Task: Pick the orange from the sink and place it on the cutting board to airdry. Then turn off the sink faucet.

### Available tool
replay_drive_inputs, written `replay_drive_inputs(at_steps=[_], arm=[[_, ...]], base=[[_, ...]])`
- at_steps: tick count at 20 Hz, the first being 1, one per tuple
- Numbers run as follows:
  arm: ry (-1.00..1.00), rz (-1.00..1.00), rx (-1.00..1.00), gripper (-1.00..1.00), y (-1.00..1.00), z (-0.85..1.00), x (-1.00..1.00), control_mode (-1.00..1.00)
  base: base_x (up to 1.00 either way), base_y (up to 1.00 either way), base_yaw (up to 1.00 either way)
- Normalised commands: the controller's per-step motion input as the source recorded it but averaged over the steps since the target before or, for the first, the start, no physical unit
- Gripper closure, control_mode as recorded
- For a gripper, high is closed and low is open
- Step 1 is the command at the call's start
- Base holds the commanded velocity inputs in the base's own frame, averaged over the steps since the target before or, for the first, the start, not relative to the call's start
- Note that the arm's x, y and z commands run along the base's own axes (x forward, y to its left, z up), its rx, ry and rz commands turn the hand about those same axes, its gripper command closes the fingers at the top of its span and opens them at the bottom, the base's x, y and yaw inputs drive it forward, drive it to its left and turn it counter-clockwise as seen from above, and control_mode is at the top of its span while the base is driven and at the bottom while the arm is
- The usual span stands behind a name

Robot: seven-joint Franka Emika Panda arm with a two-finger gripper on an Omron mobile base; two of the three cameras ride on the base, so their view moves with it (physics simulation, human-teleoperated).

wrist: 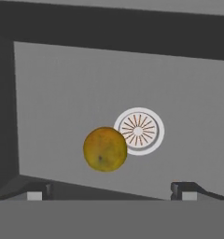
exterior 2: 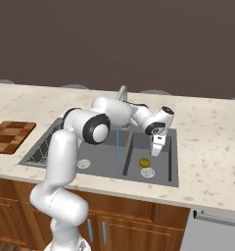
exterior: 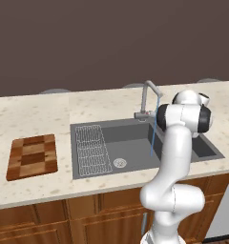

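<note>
The orange (exterior 2: 145, 162) lies on the floor of the sink's (exterior 2: 104, 158) right basin, next to a round silver drain (exterior 2: 147, 172). My gripper (exterior 2: 157, 148) hangs just above and a little right of the fruit, pointing down, jaws wide apart and holding nothing. In the hand view the orange (wrist: 105, 149) sits between and ahead of the two fingertips (wrist: 37, 193), touching neither, with the drain (wrist: 139, 131) beside it. The sink faucet (exterior: 148, 97) stands behind the sink (exterior: 130, 138), and a thin blue stream of water (exterior: 153, 136) falls from its spout. The cutting board (exterior: 32, 156) lies on the counter left of the sink.
A wire-grid drainer (exterior: 92, 148) fills the left part of the sink, with a second drain (exterior: 119, 163) beside it. A divider wall (exterior 2: 127, 154) splits the basins. My arm's elbow (exterior 2: 92, 127) reaches over the left basin. Pale speckled counter (exterior 2: 207, 142) runs both sides.
</note>
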Motion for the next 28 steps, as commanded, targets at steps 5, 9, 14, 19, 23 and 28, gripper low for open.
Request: replay_drive_inputs(at_steps=[5,9,14,19,23,28], arm=[[-0.01,0.00,0.00,-1.00,0.00,-0.15,0.00,-1.00],[-0.01,0.00,0.00,-1.00,0.00,-0.15,0.00,-1.00],[0.00,0.00,0.00,-1.00,0.01,-0.16,0.00,-1.00],[0.00,0.00,0.00,-1.00,0.02,-0.17,0.00,-1.00],[0.00,0.00,0.00,-1.00,0.02,-0.14,0.00,-1.00],[0.00,0.00,0.00,-1.00,0.02,-0.11,0.00,-1.00]], base=[[0.00,0.00,0.00],[0.00,0.00,0.00],[0.00,0.00,0.00],[0.00,0.00,0.00],[0.00,0.00,0.00],[0.00,0.00,0.00]])
